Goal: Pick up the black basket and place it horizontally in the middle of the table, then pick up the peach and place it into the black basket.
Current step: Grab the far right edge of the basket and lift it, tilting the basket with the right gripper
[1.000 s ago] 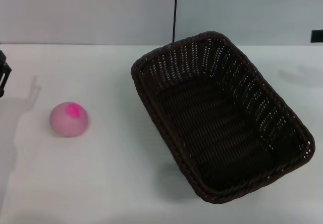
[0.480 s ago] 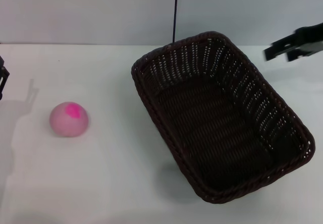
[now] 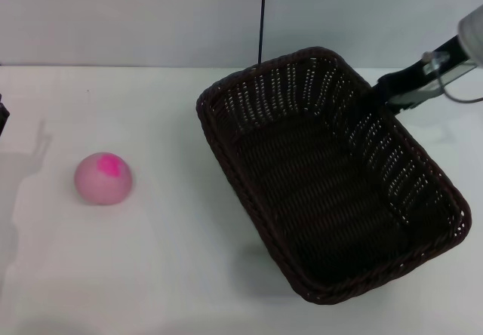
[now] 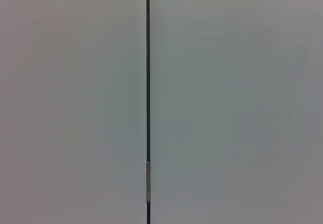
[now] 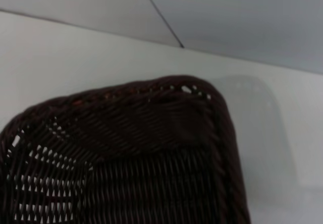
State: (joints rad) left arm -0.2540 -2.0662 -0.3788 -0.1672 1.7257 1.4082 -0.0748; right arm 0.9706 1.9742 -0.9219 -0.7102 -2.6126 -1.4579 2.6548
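Observation:
The black basket [image 3: 332, 176] lies at an angle on the white table [image 3: 166, 259], right of centre, and it is empty. Its rounded corner and braided rim fill the right wrist view [image 5: 126, 148]. The peach [image 3: 103, 178], pale pink with a magenta blotch, sits alone on the table at the left. My right gripper [image 3: 385, 92] reaches in from the upper right and hovers at the basket's far right rim, holding nothing. My left gripper [image 3: 1, 116] is only a dark sliver at the left edge, far from the peach.
A grey wall with a dark vertical seam [image 3: 262, 18] stands behind the table; the left wrist view shows only this seam [image 4: 147, 103]. A cable loop [image 3: 460, 86] hangs off the right arm. White table surface lies between the peach and the basket.
My right gripper has come in from the right edge and down to the basket's far right rim. My left arm has slid further off the left edge. The basket and the peach have not moved.

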